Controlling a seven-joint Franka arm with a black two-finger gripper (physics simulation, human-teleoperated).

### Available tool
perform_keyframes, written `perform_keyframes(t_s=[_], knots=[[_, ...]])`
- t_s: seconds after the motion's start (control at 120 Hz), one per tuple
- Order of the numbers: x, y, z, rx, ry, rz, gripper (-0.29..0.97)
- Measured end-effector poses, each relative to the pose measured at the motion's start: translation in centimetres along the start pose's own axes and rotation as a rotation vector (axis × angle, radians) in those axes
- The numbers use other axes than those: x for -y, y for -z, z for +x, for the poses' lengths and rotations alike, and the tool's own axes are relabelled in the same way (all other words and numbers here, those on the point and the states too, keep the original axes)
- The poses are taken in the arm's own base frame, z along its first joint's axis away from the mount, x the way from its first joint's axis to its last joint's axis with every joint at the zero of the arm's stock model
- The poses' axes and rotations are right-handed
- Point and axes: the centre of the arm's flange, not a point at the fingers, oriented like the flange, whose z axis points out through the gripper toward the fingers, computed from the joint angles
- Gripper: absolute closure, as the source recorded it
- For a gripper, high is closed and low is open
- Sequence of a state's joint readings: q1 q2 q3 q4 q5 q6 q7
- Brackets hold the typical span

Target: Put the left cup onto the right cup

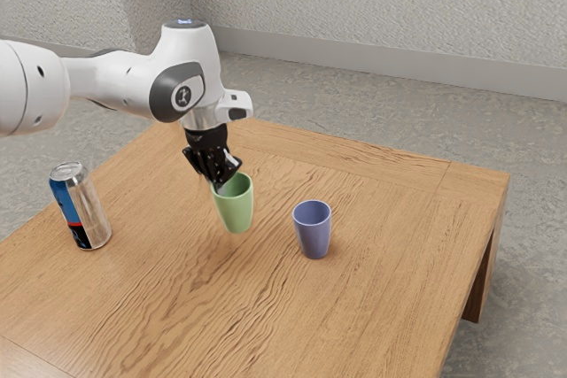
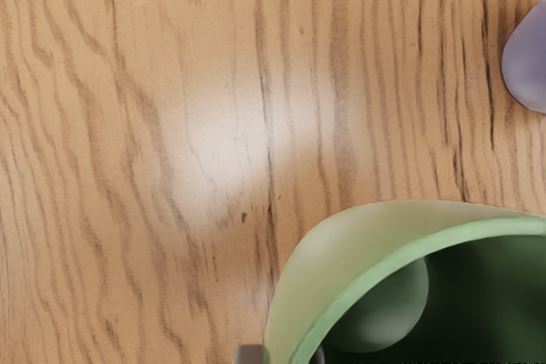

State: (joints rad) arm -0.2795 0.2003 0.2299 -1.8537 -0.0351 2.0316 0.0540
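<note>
Exterior camera: raised, mid-distance, looking down across light wooden table (image 1: 372, 307). Wrist camera: close, facing straight down. Shared: pale green plastic cup (image 1: 235, 204), table beneath.

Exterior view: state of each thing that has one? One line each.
green cup, gripped at its rim, tilted, apparently lifted off the table
purple cup, upright on the table, mouth up, empty, untouched
soda can, standing near the table's edge, apart from both cups
jaws, shut on the green cup's rim
</note>
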Motion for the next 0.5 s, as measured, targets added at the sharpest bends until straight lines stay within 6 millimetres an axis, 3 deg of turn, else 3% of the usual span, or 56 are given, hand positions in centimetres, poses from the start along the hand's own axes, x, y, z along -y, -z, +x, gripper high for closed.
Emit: perform_keyframes(t_s=[0.25,0.5], knots=[[-0.3,3.5,0.7,0.011,-0.008,-0.003,0.79],[-2.6,5.0,1.0,0.027,-0.046,-0.007,0.79]])
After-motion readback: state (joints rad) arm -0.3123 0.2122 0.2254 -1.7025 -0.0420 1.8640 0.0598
